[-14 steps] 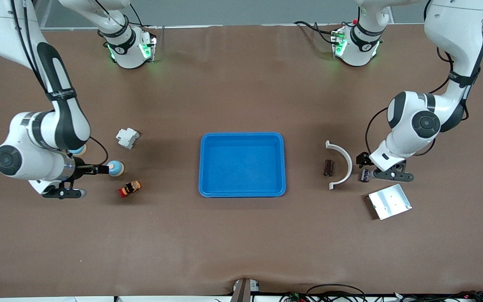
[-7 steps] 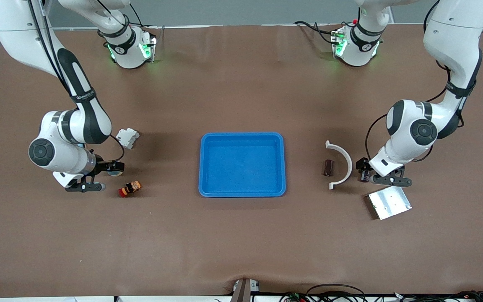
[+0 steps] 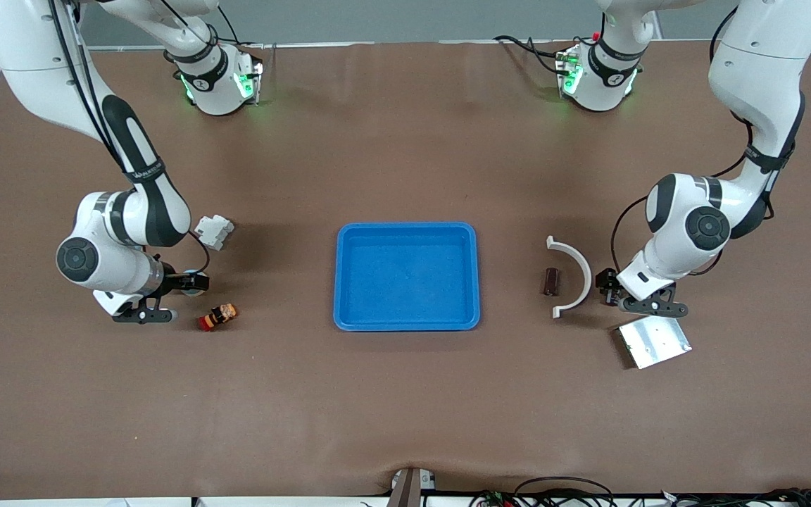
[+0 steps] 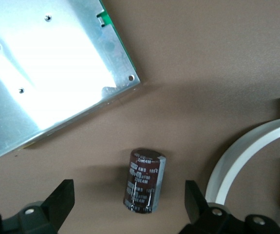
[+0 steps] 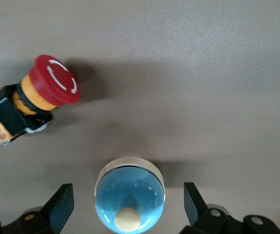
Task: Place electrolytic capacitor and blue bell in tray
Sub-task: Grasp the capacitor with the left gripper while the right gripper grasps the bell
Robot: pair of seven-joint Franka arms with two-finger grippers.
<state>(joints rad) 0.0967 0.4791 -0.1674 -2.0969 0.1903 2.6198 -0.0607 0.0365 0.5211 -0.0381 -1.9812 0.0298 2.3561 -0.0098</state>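
Hovering with fingers spread, the right gripper [image 5: 125, 207] straddles the glossy, domed blue bell [image 5: 129, 197], untouched, while the left gripper [image 4: 129, 207], equally wide, brackets the dark, printed, cylindrical electrolytic capacitor [image 4: 144, 180] lying on matte brown table [image 3: 405, 394].

In the front view the blue bell [image 3: 198, 281] is almost wholly hidden beneath the right gripper [image 3: 191, 282], and the electrolytic capacitor [image 3: 614, 296] under the left gripper [image 3: 610, 287] shows only as a dark sliver. The left wrist view cuts off the silver metal plate [image 4: 42, 73] and the white curved piece [image 4: 247, 161] at its edges. The capacitor's printed lettering is too small to read, perhaps a rating.
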